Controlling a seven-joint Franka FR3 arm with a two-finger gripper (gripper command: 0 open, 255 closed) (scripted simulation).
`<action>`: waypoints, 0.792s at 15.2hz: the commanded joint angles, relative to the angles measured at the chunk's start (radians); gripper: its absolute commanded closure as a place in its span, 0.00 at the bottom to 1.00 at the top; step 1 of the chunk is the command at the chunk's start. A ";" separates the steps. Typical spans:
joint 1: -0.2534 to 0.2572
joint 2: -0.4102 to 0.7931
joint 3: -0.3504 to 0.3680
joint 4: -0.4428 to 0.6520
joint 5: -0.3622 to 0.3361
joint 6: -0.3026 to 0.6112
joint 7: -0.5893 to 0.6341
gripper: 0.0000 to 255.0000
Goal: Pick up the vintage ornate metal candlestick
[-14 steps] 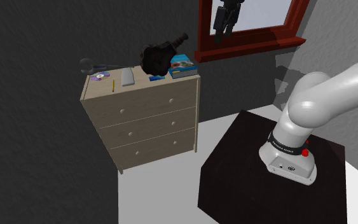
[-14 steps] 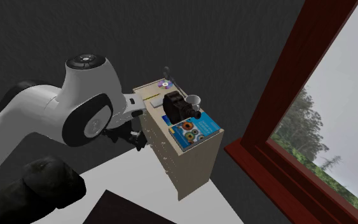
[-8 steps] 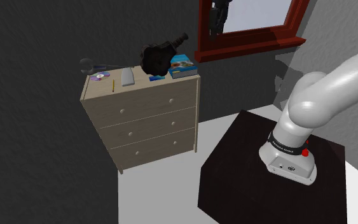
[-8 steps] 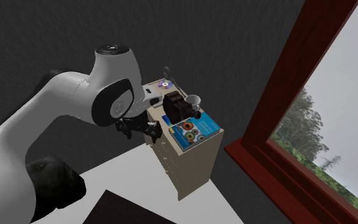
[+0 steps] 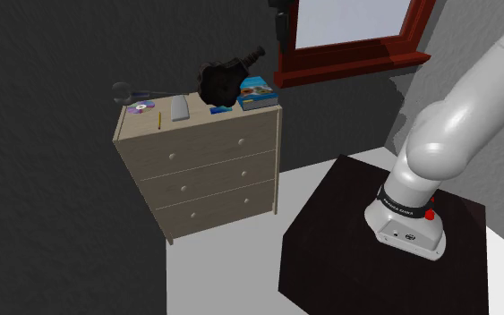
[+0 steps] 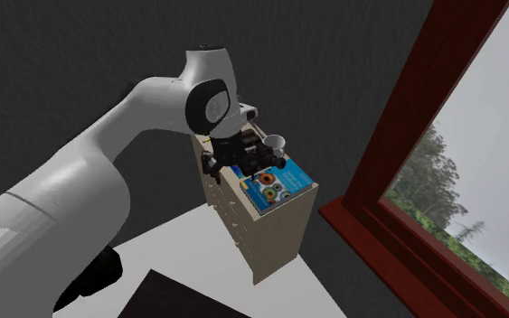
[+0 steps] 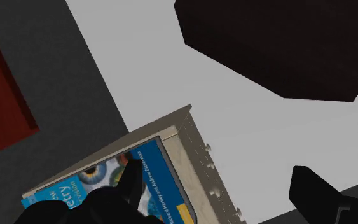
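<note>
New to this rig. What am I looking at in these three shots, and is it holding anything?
It is one white robot arm fixed on a dark box stand. The shoulder view looks down from beside the stand. The second exterior view looks from another side, with the window at its right. The wrist view comes from a camera on the hand, looking down at the dresser. The dresser top carries a dark candlestick, a blue book, a disc and a pencil. The black gripper hangs over the dresser top, next to the candlestick, but its fingers are empty, so nothing is held.
</note>
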 commanded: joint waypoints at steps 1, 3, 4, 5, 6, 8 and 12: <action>0.003 0.090 -0.004 0.076 -0.038 -0.004 -0.071 0.00; 0.006 0.179 -0.003 0.160 -0.074 -0.015 -0.135 0.00; 0.007 0.223 -0.002 0.204 -0.092 -0.021 -0.167 0.00; 0.009 0.268 0.000 0.248 -0.111 -0.028 -0.198 0.00; 0.011 0.313 0.002 0.294 -0.129 -0.036 -0.229 0.00; 0.016 0.404 0.007 0.391 -0.167 -0.052 -0.291 0.00; 0.033 0.594 0.016 0.604 -0.247 -0.093 -0.416 0.00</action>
